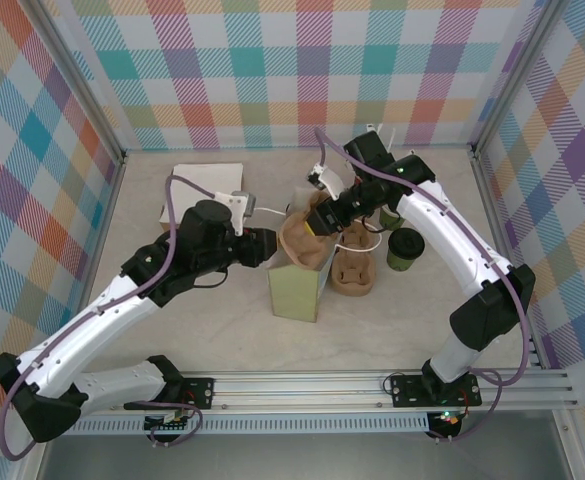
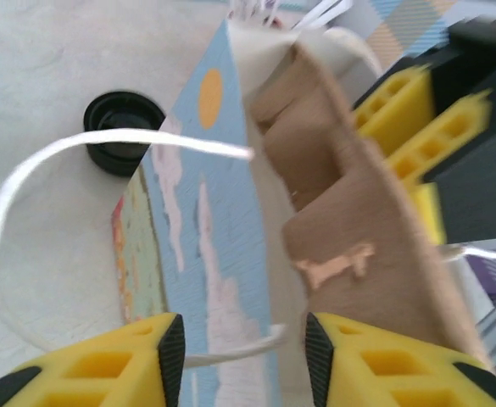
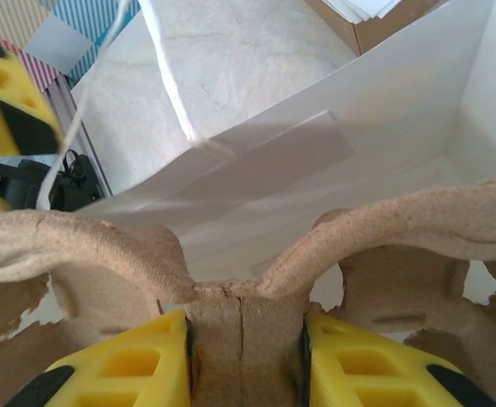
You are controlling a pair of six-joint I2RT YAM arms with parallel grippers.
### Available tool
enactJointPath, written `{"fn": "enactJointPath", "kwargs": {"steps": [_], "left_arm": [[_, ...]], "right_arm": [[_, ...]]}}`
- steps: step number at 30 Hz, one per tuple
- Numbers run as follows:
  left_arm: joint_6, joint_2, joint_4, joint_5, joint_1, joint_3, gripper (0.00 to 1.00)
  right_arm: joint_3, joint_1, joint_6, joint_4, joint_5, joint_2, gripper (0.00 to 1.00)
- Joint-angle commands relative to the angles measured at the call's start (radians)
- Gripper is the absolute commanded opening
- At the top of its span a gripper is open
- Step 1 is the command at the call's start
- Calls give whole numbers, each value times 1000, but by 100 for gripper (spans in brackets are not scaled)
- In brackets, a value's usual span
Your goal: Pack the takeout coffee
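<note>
The takeout coffee [image 1: 405, 250], an olive-green cup with a black lid, stands on the table right of the bag. A paper bag [image 1: 294, 292] stands open in the middle, its blue printed side [image 2: 205, 212] and white inside [image 3: 315, 127] in view. My right gripper [image 3: 243, 339] is shut on the middle ridge of a brown pulp cup carrier [image 3: 400, 229], which hangs in the bag's mouth [image 1: 302, 240]. My left gripper [image 2: 243, 343] is open at the bag's left rim [image 1: 270, 248]. Its jaws straddle the bag wall and the white cord handle [image 2: 52, 165] without touching them.
A second brown carrier [image 1: 354, 272] lies on the table between the bag and the coffee. Another olive cup [image 1: 390, 216] is partly hidden behind my right arm. A round black lid [image 2: 125, 131] sits on the table beside the bag. A white box [image 1: 204, 190] lies at the back left.
</note>
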Motion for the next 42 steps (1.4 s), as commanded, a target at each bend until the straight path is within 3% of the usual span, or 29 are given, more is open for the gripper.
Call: {"fn": "enactJointPath", "kwargs": {"steps": [1,4,10,19,42], "left_arm": [[-42,-49,65,28,-19,53,48],[-57,-75,32,5,-19,78,51],[-94,-115,-96,-26,-19,72,48],[-204,-101,15,68,-19,-51,45],[-160,-25,-72,96,-18,-76,34]], "right_arm": [[-10,6,-6,0,3,-22,32],[-9,7,0,4,3,-23,32],[-8,7,17,17,-12,-29,32],[-18,7,21,16,-5,-38,32],[-20,7,34,17,19,-49,32]]}}
